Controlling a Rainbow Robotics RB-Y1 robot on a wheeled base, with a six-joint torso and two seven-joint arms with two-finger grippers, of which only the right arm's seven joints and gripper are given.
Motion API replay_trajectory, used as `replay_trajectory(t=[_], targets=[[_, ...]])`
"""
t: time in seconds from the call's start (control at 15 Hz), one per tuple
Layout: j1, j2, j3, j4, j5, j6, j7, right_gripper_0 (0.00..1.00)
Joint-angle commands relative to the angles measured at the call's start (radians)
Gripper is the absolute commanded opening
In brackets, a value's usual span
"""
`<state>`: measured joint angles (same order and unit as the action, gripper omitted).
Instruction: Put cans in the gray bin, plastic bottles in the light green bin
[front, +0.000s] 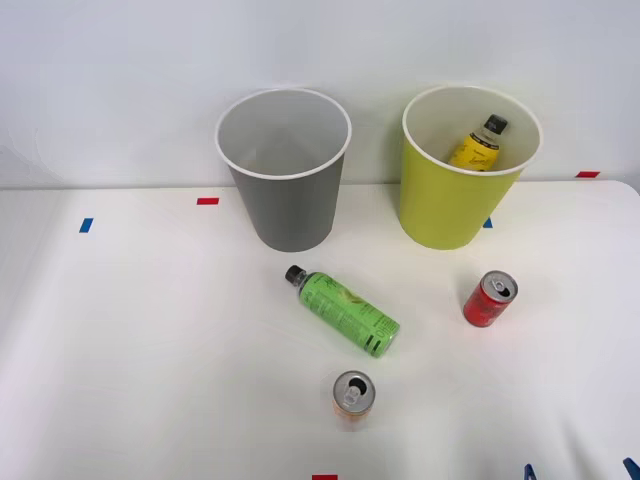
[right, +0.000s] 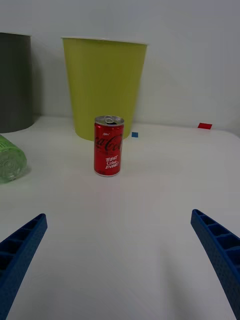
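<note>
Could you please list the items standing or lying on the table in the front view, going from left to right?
Gray bin → green bottle → orange can → light green bin → red can.

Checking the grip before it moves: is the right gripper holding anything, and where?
Nothing. The right gripper is open, apart from the red can.

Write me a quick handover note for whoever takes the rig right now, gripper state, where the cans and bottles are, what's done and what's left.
Right gripper: open, holding nothing, facing the red can.
Done: yellow-label bottle is in the light green bin.
Left: green bottle lies on the table in front of the gray bin; red can stands upright before the light green bin; orange can stands nearest the robot. No can shows inside the gray bin.
</note>
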<state>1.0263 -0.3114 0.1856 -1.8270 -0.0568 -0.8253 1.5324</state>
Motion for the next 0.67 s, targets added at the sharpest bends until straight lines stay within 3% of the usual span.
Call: replay_trajectory(t=[0.07, 0.67], targets=[[0.000, 0.000, 0.000, 0.000, 0.000, 0.000, 0.000, 1.00], [0.000, 0.000, 0.000, 0.000, 0.000, 0.000, 0.000, 1.00]])
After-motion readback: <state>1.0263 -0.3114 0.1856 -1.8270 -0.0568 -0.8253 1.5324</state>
